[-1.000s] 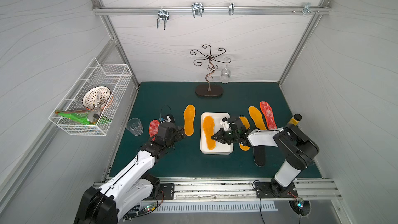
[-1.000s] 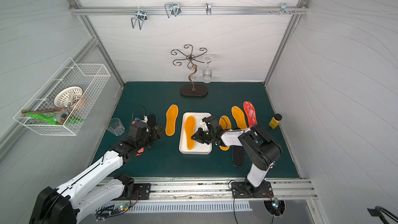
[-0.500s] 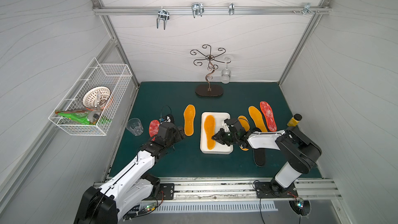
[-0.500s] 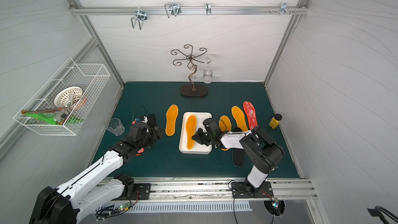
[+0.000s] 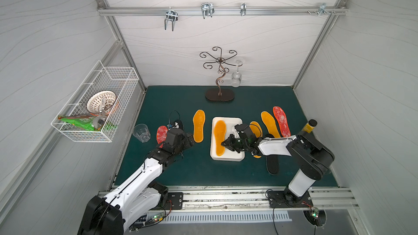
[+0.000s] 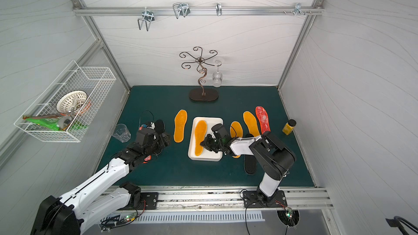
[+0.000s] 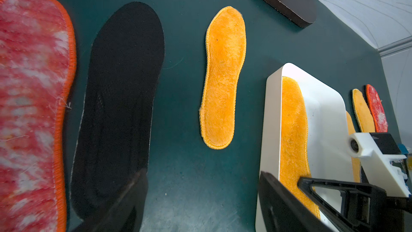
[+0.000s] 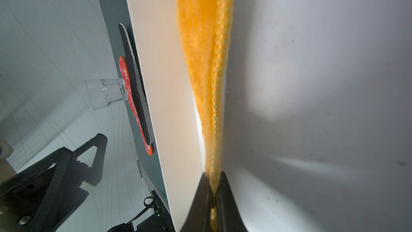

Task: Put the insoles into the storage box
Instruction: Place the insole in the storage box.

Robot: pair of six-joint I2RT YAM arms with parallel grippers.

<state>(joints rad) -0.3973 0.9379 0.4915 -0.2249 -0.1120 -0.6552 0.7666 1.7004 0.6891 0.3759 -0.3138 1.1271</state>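
The storage box point(image 5: 235, 119) point(image 6: 212, 119), a white tray, sits mid-mat. An orange insole point(image 5: 219, 136) point(image 6: 200, 136) point(image 8: 205, 41) lies in it along its left wall. My right gripper point(image 5: 226, 143) point(image 6: 204, 143) point(image 8: 214, 184) is shut on that insole's edge, low inside the box. My left gripper point(image 5: 190, 140) point(image 7: 202, 172) hangs open over bare mat between a black insole point(image 7: 120, 97) and the box point(image 7: 270, 119). Another orange insole point(image 5: 199, 125) point(image 7: 223, 74) lies left of the box. A red speckled insole point(image 5: 161, 133) point(image 7: 31, 108) lies beside the black one.
Right of the box lie two orange insoles point(image 5: 269, 124), a red one point(image 5: 281, 120) and a black one point(image 5: 272, 163). A clear cup point(image 5: 141, 132) stands far left, a yellow bottle point(image 5: 308, 126) far right, a glass stand point(image 5: 219, 93) at the back. A wire basket point(image 5: 97, 102) hangs on the left wall.
The right arm has shifted slightly over the box, staying shut on the orange insole. The left arm has not visibly moved.
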